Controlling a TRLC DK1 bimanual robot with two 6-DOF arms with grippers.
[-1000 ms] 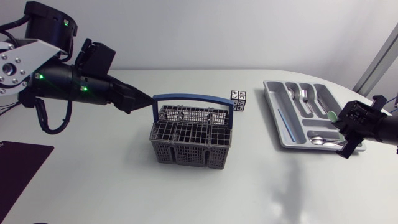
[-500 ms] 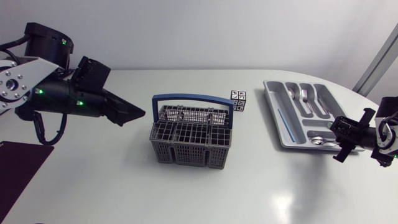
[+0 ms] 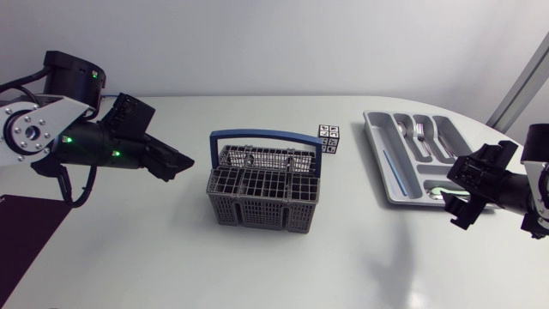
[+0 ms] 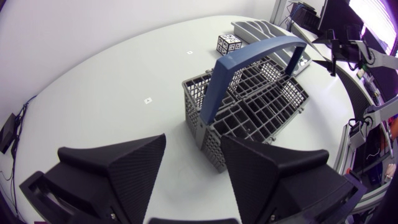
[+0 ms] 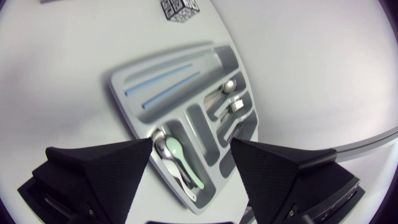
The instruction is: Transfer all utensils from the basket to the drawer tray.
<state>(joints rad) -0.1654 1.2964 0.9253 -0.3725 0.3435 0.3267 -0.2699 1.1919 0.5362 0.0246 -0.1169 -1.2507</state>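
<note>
The basket [image 3: 264, 187] stands at the middle of the table [image 3: 154, 257], with the drawer tray [image 3: 416, 154] toward the right edge and a small cube [image 3: 328, 137] between them, nearer the back edge. The left gripper [image 3: 185, 161] is left of the basket; the right gripper [image 3: 455, 196] is at the tray's front end.

The left arm [image 3: 86, 144] combines a silver-grey link with matte black housings. The link carries a round joint face [image 3: 24, 136] with a dark hub ringed by small screws. Green indicator lights [image 3: 69, 138] glow on the housings. A black cable [image 3: 75, 205] loops beneath the link. The left gripper [image 4: 193, 142] has two broad wedge-shaped fingers [image 4: 130, 168], matte black with a fine grained texture. The right arm [image 3: 506, 190] is matte black with a pale link behind. The right gripper [image 5: 191, 144] is of identical build.
</note>
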